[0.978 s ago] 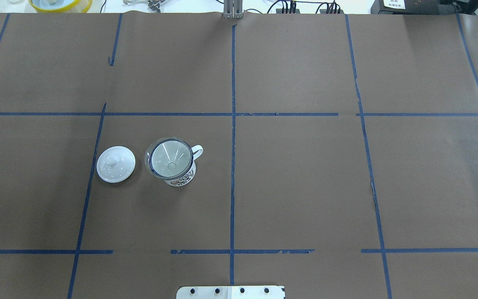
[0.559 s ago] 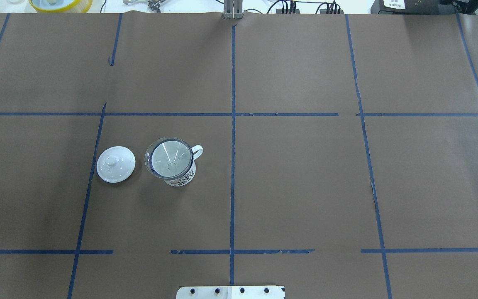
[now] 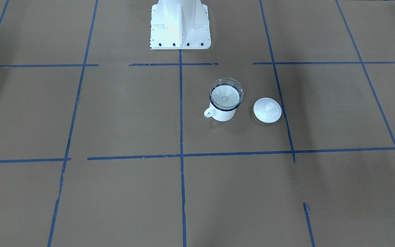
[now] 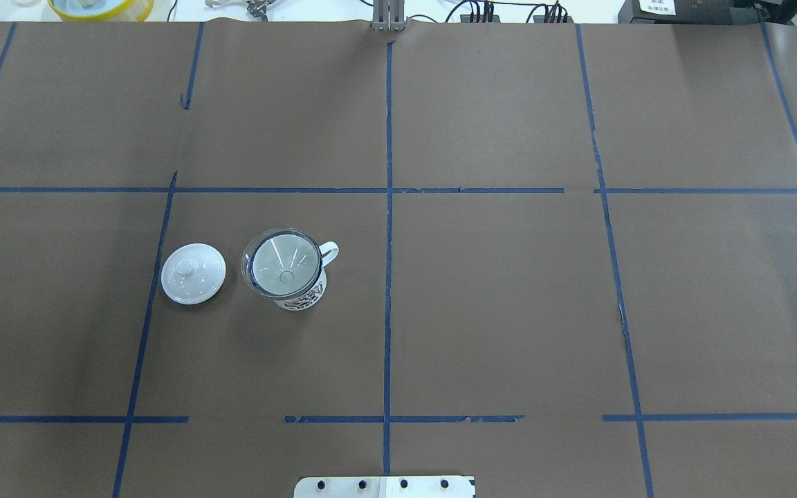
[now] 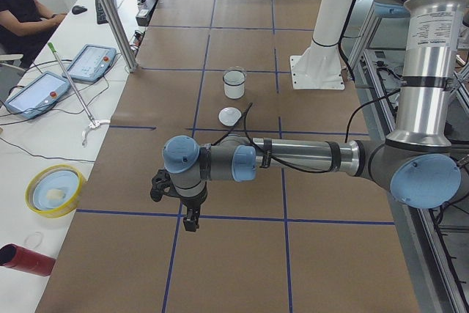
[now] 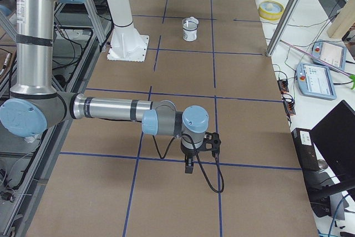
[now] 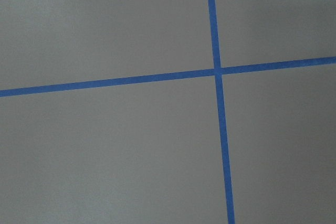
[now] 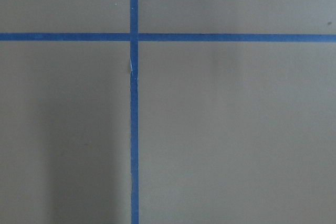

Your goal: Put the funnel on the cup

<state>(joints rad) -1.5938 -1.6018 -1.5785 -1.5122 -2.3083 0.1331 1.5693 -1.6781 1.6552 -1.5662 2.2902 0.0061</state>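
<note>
The clear plastic funnel [image 4: 282, 266] sits upright in the mouth of the white cup [image 4: 307, 297] with the dark blue rim, left of the table's middle. Both show in the front view, funnel [image 3: 226, 92] on cup [image 3: 223, 115], and small in the side views [image 5: 234, 82] [image 6: 190, 30]. My left gripper [image 5: 189, 219] hangs over the table's left end, far from the cup. My right gripper [image 6: 189, 166] hangs over the right end. Both show only in the side views, so I cannot tell whether they are open or shut. The wrist views show only brown paper and blue tape.
A round white knobbed lid [image 4: 193, 273] lies on the paper just left of the cup. The robot's white base [image 3: 179, 24] stands at the near edge. A yellow bowl [image 5: 55, 190], tablets [image 5: 89, 61] and a seated person are beyond the far edge.
</note>
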